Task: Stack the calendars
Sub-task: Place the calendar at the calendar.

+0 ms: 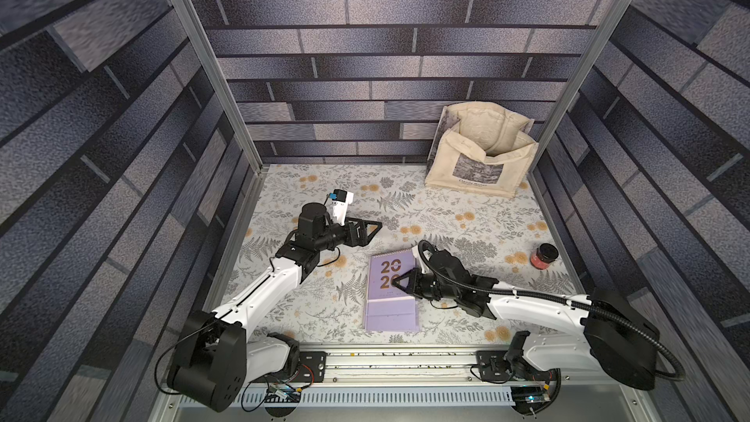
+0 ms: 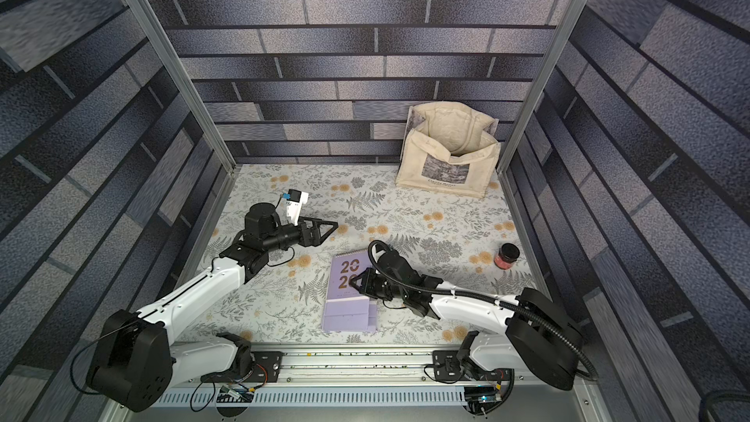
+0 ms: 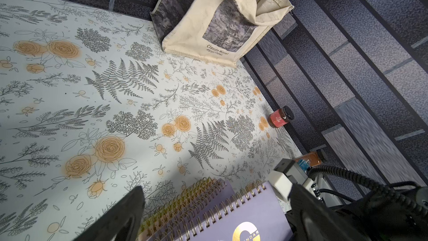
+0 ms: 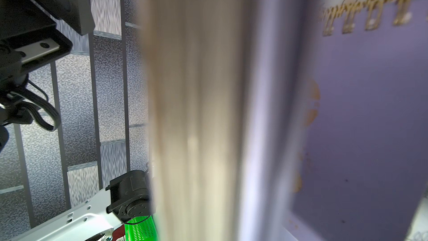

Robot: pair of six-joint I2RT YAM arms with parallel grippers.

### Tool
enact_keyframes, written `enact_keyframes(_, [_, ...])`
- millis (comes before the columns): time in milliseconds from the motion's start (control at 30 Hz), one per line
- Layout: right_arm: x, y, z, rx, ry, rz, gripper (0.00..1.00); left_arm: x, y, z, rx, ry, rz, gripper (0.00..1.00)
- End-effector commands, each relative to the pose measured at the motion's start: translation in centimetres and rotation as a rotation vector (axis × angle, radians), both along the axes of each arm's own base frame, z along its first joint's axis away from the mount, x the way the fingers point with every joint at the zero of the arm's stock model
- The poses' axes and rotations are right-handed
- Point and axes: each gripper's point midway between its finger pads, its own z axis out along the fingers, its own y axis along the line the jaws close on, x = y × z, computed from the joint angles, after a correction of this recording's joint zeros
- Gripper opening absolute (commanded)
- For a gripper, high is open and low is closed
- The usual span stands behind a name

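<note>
Centrally, toward the front of the floral tabletop (image 1: 446, 205), one calendar is held raised and tilted over the pile of others. A lavender cover with gold "2026" numerals is on top, and the spiral-bound edge points toward the back wall. The left wrist view shows several rows of coils fanned slightly apart, not flush. A yellowish layer peeks out beneath the lavender ones.

The right end effector (image 1: 401, 280) reaches in from the right and holds the top calendar, hiding part of the numerals in both top views. Its jaws are closed. The right wrist view is filled by a blurred beige and lavender band right at the lens, where the top calendar is pinched between the jaws.

The left end effector (image 1: 367, 231) hangs above bare tabletop, near the pile's back-left corner and apart from it. Its jaws are spread wide and nothing is between them. In its own wrist view the two dark fingers (image 3: 120, 216) frame the coil edge of the pile.

A cream tote bag (image 1: 479, 160) stands open in the back right corner. A small red jar (image 1: 544, 255) with a black lid sits by the right wall, well apart from the pile.
</note>
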Motion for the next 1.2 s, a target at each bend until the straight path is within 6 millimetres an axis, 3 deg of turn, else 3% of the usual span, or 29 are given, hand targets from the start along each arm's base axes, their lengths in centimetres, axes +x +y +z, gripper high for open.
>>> enact_keyframes(0, [-0.3,-0.5,-1.1,-0.041,0.008,-0.005,0.04,-0.6,-0.2,-0.4,0.009,0.005,-0.017,1.0])
enact_keyframes(200, [-0.5,-1.3,-1.7,-0.072,0.018,-0.019,0.15,-0.6,-0.2,-0.4,0.009,0.005,-0.018,1.0])
enact_keyframes(533, [-0.8,-2.5,-2.4,-0.121,0.028,-0.035,0.46,-0.7,-0.3,-0.4,0.011,0.007,-0.019,1.0])
enact_keyframes(1000, [-0.5,-4.4,-3.0,-0.253,0.029,-0.069,0.69,-0.7,-0.4,-0.5,0.016,0.01,-0.019,1.0])
enact_keyframes(1167, [-0.3,-4.3,-3.0,-0.277,0.026,-0.063,0.75,-0.7,-0.4,-0.3,0.016,0.007,-0.017,1.0])
